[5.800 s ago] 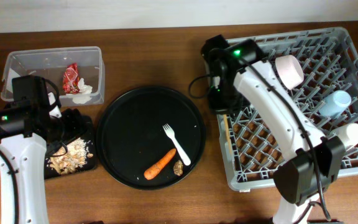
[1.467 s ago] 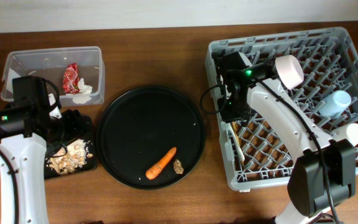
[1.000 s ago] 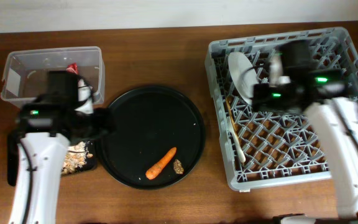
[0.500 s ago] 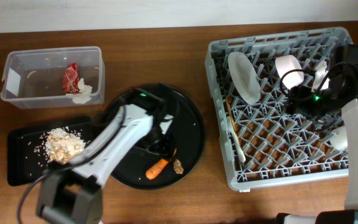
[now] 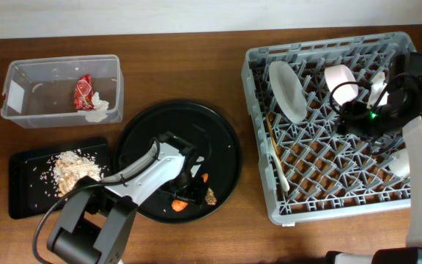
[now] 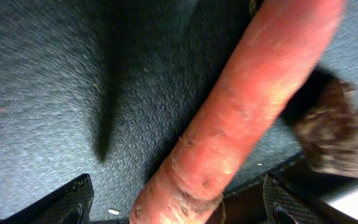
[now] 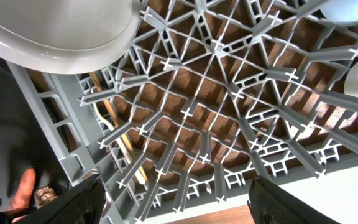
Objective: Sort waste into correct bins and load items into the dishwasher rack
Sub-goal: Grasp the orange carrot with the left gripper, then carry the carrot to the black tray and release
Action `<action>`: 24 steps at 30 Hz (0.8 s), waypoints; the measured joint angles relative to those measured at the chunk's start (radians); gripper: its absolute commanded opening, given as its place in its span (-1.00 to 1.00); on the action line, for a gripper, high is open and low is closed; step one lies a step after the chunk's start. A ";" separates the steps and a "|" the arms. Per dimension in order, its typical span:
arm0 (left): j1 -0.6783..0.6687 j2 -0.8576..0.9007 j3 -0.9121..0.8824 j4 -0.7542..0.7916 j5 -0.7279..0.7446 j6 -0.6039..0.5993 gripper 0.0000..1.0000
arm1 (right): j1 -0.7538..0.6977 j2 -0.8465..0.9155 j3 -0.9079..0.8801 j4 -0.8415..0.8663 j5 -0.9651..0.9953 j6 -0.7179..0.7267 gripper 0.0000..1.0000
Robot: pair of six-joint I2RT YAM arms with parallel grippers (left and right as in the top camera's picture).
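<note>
The dishwasher rack on the right looks fully loaded. The grey-white plate stands on edge at its far left, with the pale pink bowl to its right. The wooden chopsticks lie along the left wall. The white fork lies beside them, and the white cup shows partly beside the right arm. The blue cup cannot be made out from overhead.

On the round black tray in the middle, only the carrot and the small brown lump are left. The clear tub at far left holds the red wrapper and the tissue. The flat black tray nearer holds the rice scraps. Binning the carrot and lump seems to be all that is left.

From overhead, the left gripper hides most of the carrot. The left wrist view shows its fingers spread wide on either side of the carrot, not yet gripping, with the lump just to the carrot's right. The right gripper hangs over the rack. Its wrist view shows it spread wide and holding nothing. That view also shows two pale rounded shapes at its right edge, possibly the cups.
</note>
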 measured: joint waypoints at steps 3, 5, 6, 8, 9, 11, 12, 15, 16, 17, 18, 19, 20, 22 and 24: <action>0.000 0.000 -0.022 0.041 -0.002 -0.002 0.08 | 0.000 0.000 0.000 0.000 0.000 0.000 0.54; 0.000 0.000 -0.023 0.051 -0.003 -0.007 -0.37 | 0.000 0.000 0.000 0.000 0.000 0.000 0.54; 0.000 0.000 -0.023 0.051 -0.002 -0.014 -0.50 | 0.000 0.000 0.000 0.000 0.000 0.001 0.54; 0.000 0.000 -0.023 0.051 -0.004 -0.008 -0.65 | 0.000 0.000 0.000 0.000 0.000 0.000 0.54; 0.000 0.000 -0.022 0.051 -0.004 -0.009 -0.69 | 0.000 0.000 0.000 0.000 0.000 0.000 0.54; 0.001 0.000 -0.021 0.049 -0.004 -0.011 -0.84 | 0.000 0.000 0.000 0.000 0.000 0.000 0.54; 0.004 0.000 -0.020 0.045 -0.004 -0.012 -0.89 | 0.000 0.000 0.000 0.000 0.000 0.000 0.54; 0.037 0.000 -0.001 -0.010 -0.008 -0.012 -0.99 | 0.000 0.000 0.000 0.000 0.000 0.000 0.53; 0.056 0.000 0.017 -0.030 -0.015 -0.012 -0.99 | 0.000 0.000 0.000 0.000 0.000 0.000 0.54; 0.080 0.000 0.044 -0.056 -0.027 -0.015 -0.99 | 0.000 0.000 0.000 0.000 0.000 0.001 0.54; 0.097 0.000 0.062 -0.069 -0.041 -0.022 -0.99 | 0.000 0.000 0.000 0.001 0.000 0.000 0.54; 0.118 -0.001 0.085 -0.086 -0.059 -0.030 -0.99 | 0.000 0.000 0.000 0.000 0.000 0.000 0.54; 0.138 -0.005 0.101 -0.099 -0.074 -0.035 -0.99 | 0.000 0.000 0.000 0.000 0.000 0.000 0.53; 0.182 -0.033 0.119 -0.111 -0.101 -0.047 -0.99 | 0.000 0.000 0.000 0.000 0.000 0.000 0.54; 0.259 -0.109 0.119 -0.130 -0.119 -0.058 -0.99 | 0.000 0.000 0.000 0.000 0.000 0.000 0.54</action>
